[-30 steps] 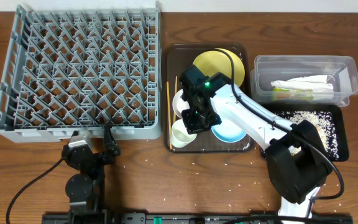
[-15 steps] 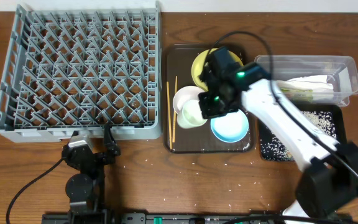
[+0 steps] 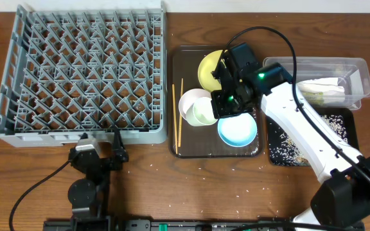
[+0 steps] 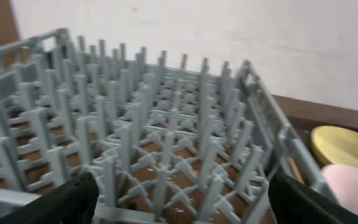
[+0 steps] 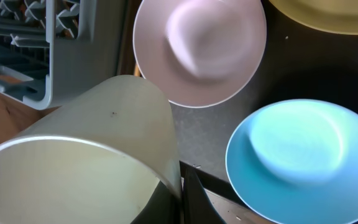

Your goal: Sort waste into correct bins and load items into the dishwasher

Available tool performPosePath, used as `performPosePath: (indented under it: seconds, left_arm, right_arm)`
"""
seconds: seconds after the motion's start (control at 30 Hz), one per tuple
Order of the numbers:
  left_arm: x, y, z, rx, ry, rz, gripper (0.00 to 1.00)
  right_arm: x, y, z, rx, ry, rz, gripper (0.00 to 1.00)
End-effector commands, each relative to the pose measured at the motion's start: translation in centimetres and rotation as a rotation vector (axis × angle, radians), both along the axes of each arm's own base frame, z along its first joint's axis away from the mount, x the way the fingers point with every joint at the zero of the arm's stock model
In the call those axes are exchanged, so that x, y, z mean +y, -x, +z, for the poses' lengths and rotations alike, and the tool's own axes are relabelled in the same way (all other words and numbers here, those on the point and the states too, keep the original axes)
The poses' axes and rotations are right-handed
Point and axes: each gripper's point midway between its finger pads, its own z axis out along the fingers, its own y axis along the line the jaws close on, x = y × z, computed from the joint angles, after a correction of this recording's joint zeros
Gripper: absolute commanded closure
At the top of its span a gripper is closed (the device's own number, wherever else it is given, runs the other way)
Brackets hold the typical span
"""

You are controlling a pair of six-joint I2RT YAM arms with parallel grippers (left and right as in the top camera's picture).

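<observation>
My right gripper (image 3: 218, 109) is shut on the wall of the small white cup (image 3: 203, 113) and holds it tilted above the brown tray, partly over the white bowl (image 3: 189, 102). In the right wrist view the fingers (image 5: 180, 194) pinch the cup (image 5: 86, 162), with the white bowl (image 5: 197, 50), light blue bowl (image 5: 303, 155) and yellow plate (image 5: 334, 11) below. The light blue bowl (image 3: 237, 130), yellow plate (image 3: 211, 68) and two chopsticks (image 3: 176, 119) lie on the tray. My left gripper (image 3: 100, 156) is open and empty in front of the grey dish rack (image 3: 82, 70); its fingers (image 4: 179, 205) frame the rack (image 4: 166, 124).
The clear tub (image 3: 358, 67) at the right holds the white napkin (image 3: 320, 85) and the green-and-yellow wrapper (image 3: 300, 97). The black tray (image 3: 351, 138) in front of it holds rice grains. The dark brown serving tray (image 3: 214, 151) sits between the rack and the bins. Loose grains dot the wooden table.
My right gripper has lifted the white cup from the tray's front left corner and carried it back and right, over the white bowl. The left gripper has barely moved.
</observation>
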Motion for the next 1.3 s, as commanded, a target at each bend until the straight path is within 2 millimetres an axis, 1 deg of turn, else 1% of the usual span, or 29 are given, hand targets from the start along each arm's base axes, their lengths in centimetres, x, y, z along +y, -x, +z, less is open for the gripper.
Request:
performPosePath:
  seconds: [0.0,0.07,0.2,0.3,0.37,0.47,0.6,0.7,0.8,0.87,0.93,1.0,1.1,1.17,1.2,1.27]
  left_arm:
    - [-1.4,0.1,-0.3,0.01,0.076,-0.074,0.12]
    - [-1.8,0.2,0.7,-0.001,0.118,-0.094,0.12]
    - [-3.3,0.4,3.7,-0.011,0.163,-0.176,0.12]
    - [-3.9,0.2,5.5,0.04,0.178,-0.207,0.12]
    - [-4.6,-0.1,6.6,0.089,0.194,-0.25,0.12]
    - [-6.1,-1.2,7.9,0.173,0.235,-0.336,0.12]
    - [-8.4,-3.3,9.5,0.3,0.313,-0.479,0.12]
    - [-10.1,-4.7,10.7,0.373,0.371,-0.594,0.12]
    - [-11.9,-5.9,11.9,0.436,0.47,-0.723,0.12]
    - [-12.6,-6.7,12.5,0.484,0.574,-0.765,0.12]
    - [-13.1,-7.5,12.6,0.523,0.683,-0.778,0.12]
    - [-13.1,-8.1,12.0,0.58,0.787,-0.741,0.12]
    - [-13.1,-8.6,10.8,0.722,1.029,-0.631,0.12]
    - [-13.5,-8.3,10.7,0.816,1.19,-0.59,0.12]
    - [-13.8,-7.9,10.9,0.848,1.232,-0.603,0.12]
    - [-14.2,-7.4,11.3,0.875,1.254,-0.644,0.12]
  right_arm:
    - [-0.1,-0.3,0.3,-0.012,-0.013,0.01,0.99]
    - [-0.1,-0.3,0.3,-0.013,-0.014,0.01,0.99]
    - [0.1,-0.5,0.5,-0.018,-0.038,0.021,0.99]
    - [0.2,-0.7,0.8,-0.018,-0.071,0.026,0.99]
    - [0.3,-0.9,1.1,-0.014,-0.106,0.028,0.99]
    - [0.1,-1.4,1.6,-0.014,-0.153,0.027,0.99]
    - [-0.6,-2.2,2.0,-0.017,-0.198,0.01,0.99]
    - [-0.7,-2.6,2.6,-0.024,-0.247,0.017,0.99]
    - [-0.9,-3.3,3.3,-0.038,-0.301,0.014,0.99]
    - [-1.0,-3.7,4.0,-0.05,-0.35,0.022,0.99]
    - [-1.1,-4.2,4.7,-0.062,-0.404,0.024,0.99]
    - [-1.3,-4.7,5.5,-0.079,-0.458,0.031,0.99]
    - [-1.4,-5.4,7.1,-0.111,-0.555,0.051,0.99]
    - [-1.3,-5.7,7.9,-0.134,-0.599,0.066,0.99]
    - [-1.1,-5.8,8.2,-0.144,-0.617,0.077,0.99]
    - [-0.6,-6.0,9.0,-0.171,-0.652,0.106,0.99]
